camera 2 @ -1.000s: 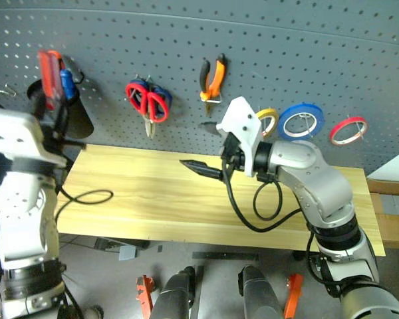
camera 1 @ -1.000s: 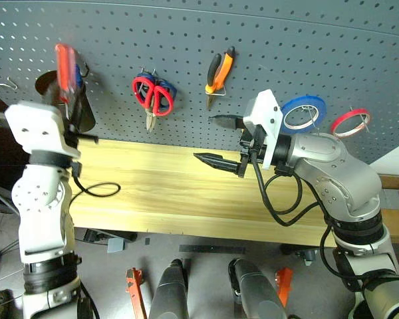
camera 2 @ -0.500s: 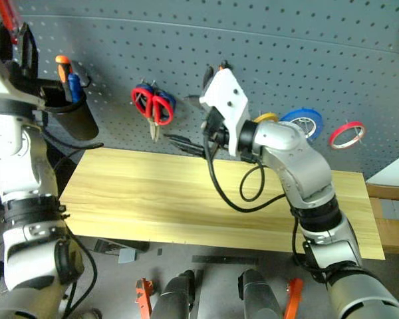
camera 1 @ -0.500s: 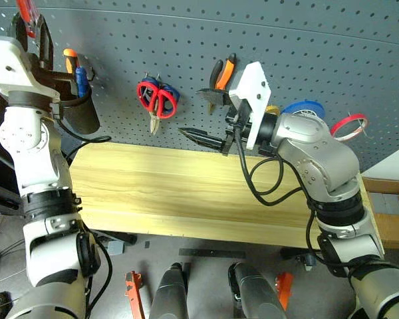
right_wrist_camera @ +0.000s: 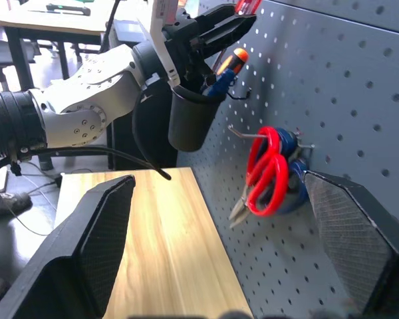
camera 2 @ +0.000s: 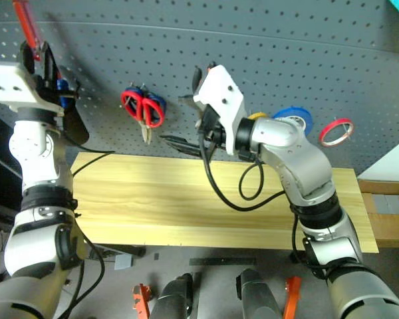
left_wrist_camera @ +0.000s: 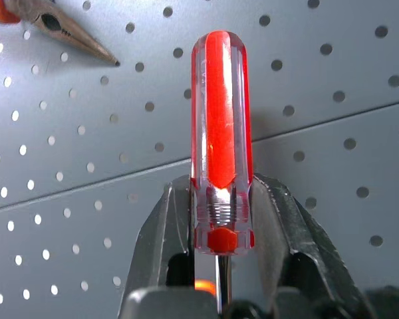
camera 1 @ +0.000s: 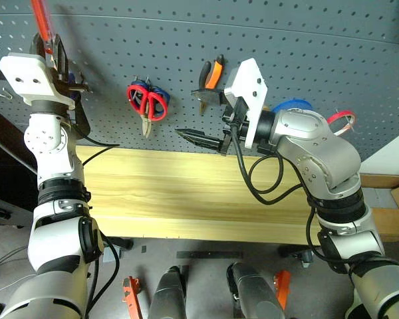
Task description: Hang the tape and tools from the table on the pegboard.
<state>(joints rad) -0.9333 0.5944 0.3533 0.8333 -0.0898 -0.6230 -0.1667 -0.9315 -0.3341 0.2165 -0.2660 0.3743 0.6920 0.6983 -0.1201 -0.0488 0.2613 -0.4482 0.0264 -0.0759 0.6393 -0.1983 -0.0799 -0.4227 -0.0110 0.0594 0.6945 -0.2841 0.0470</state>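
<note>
At the pegboard (camera 1: 319,40), the left gripper (camera 1: 48,48) clamps the red screwdriver (camera 1: 41,20) upright, handle topmost, above the black cup (camera 2: 72,119) hooked to the board.

Right of the cup hang the red scissors (camera 1: 146,106), then the orange pliers (camera 1: 209,76), both on hooks. Further right again, the right gripper (camera 1: 198,119) hovers with its jaws spread wide and nothing between them, above the table (camera 1: 159,193). Beyond it, a yellow tape (camera 2: 256,115), a blue roll (camera 2: 294,118) and a red roll (camera 2: 336,130) hang in a row.
</note>
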